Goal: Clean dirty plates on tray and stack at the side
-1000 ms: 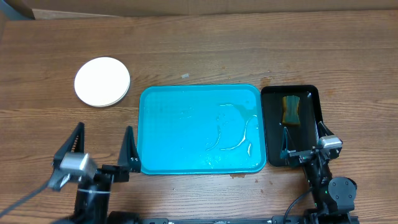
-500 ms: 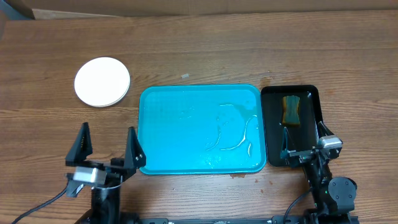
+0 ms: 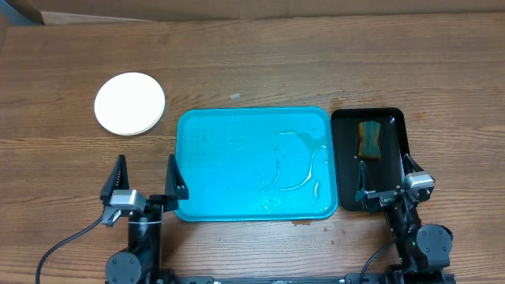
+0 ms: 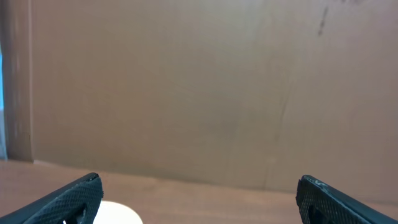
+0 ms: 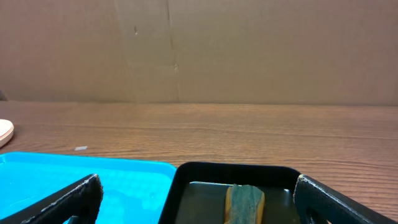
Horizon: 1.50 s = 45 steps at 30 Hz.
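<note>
The plates point(image 3: 129, 103) sit in one neat pile on the bench point(image 3: 276, 55), off to the left and toward the back, close to the blue tray point(image 3: 221, 158). The top plate looks white and clean. The tray lies in the middle, with thin wet lines point(image 3: 304, 162) on its right half. Just beside it on the right is a black tray point(image 3: 394, 118) with a green and yellow sponge point(image 3: 369, 140) lying in it. The left tool point(image 3: 146, 170) is wide open and holds nothing, near the blue tray's front left corner. The right tool point(image 3: 385, 170) is wide open too and holds nothing, over the near end of the black tray. A brown cardboard wall point(image 4: 186, 87) stands behind the bench
</note>
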Each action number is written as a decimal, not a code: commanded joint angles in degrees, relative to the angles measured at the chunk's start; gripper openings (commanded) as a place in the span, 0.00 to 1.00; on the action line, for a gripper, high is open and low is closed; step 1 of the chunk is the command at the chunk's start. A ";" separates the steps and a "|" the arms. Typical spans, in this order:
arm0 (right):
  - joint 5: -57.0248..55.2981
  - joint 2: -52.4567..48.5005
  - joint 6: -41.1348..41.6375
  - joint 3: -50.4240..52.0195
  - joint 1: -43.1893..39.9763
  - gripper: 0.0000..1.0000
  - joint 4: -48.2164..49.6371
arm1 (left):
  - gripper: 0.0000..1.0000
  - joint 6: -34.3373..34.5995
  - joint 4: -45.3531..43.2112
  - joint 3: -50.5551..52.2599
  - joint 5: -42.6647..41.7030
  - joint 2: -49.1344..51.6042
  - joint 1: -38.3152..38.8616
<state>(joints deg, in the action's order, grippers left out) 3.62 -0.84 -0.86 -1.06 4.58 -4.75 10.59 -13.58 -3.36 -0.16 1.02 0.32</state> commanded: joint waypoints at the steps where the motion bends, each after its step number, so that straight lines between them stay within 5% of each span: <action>1: -0.57 0.68 -0.26 0.61 -0.15 1.00 0.20 | 1.00 1.03 -0.15 2.45 0.76 -0.81 -0.42; 14: -0.57 0.68 -0.26 0.61 -0.15 1.00 0.20 | 1.00 -6.14 18.29 3.10 0.79 -0.81 -0.42; 19: -0.57 0.68 -0.26 0.61 -0.15 1.00 0.20 | 1.00 -10.67 17.99 3.08 0.81 -0.81 -0.42; 45: -0.57 0.68 -0.26 0.61 -0.15 1.00 0.20 | 1.00 -10.62 18.01 3.08 0.66 -0.76 -0.39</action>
<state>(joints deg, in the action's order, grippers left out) 3.60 -0.84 -0.91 -1.06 4.58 -4.75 1.21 4.43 -0.49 -0.10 0.84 0.25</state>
